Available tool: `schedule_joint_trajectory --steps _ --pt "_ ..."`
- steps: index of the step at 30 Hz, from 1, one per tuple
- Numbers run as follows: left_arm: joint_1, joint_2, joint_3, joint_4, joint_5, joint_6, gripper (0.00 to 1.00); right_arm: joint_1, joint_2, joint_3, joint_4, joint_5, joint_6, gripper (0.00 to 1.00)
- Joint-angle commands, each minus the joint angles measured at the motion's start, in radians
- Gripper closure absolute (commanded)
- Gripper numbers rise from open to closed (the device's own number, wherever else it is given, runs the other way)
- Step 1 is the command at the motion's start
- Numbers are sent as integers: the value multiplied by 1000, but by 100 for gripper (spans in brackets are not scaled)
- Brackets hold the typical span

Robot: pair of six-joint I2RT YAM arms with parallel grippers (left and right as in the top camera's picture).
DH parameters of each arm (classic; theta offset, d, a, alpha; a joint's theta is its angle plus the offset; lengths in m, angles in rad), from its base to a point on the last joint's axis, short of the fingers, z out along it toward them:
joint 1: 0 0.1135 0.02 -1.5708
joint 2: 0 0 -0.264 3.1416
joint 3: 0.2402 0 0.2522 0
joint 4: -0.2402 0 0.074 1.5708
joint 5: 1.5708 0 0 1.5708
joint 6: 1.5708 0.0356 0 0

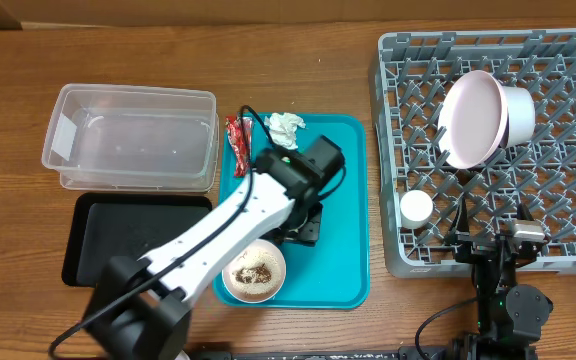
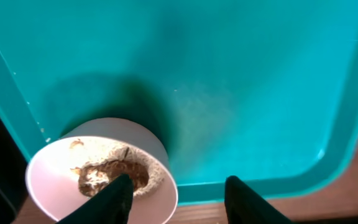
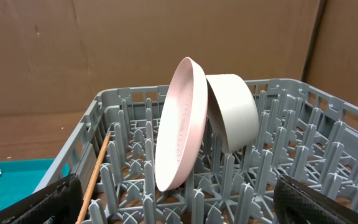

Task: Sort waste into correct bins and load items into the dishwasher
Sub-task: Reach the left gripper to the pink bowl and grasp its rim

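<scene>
A white bowl (image 1: 254, 270) with brown food scraps and rice (image 2: 104, 175) stands at the front left of the teal tray (image 1: 343, 230). My left gripper (image 1: 304, 228) is open just over the bowl's right rim (image 2: 166, 186), one finger above its inside and one outside. A red wrapper (image 1: 236, 145) and a white tissue (image 1: 286, 127) lie at the tray's far edge. In the grey dish rack (image 1: 393, 110) a white plate (image 1: 471, 120) leans against a white bowl (image 1: 516, 110), and a small cup (image 1: 416, 206) stands nearby. My right gripper (image 3: 179, 211) is open and empty at the rack's front edge.
The clear tub (image 1: 128, 135) stands at the far left with the black tray (image 1: 133, 240) in front of it; nothing shows in either. A wooden chopstick (image 3: 97, 174) lies slanted along the rack's left side. The table's front edge is close to the teal tray.
</scene>
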Motion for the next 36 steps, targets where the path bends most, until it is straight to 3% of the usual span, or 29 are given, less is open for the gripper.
schedule_joint_trajectory --steps 1,4,8,13,16,19,24,36 --pt "-42 60 -5 -13 -23 -73 50 3 -10 -11 3 6 -1 0" --pt "-90 121 -5 -32 -40 -73 50 3 -10 -11 3 6 -1 0" --pt "-122 176 -5 -37 -77 -77 63 3 -10 -11 3 6 -1 0" --pt "-119 199 -5 -39 -94 -92 66 3 -10 -11 3 6 -1 0" --pt "-120 193 -2 -38 -101 -91 78 3 -10 -11 3 6 -1 0" --pt "-120 176 26 -80 -129 -101 76 3 -10 -11 3 6 -1 0" --pt "-120 119 46 -146 -136 -173 53 3 -10 -11 3 6 -1 0" --pt "-115 118 -123 -71 -125 -238 52 3 -10 -11 3 6 -1 0"
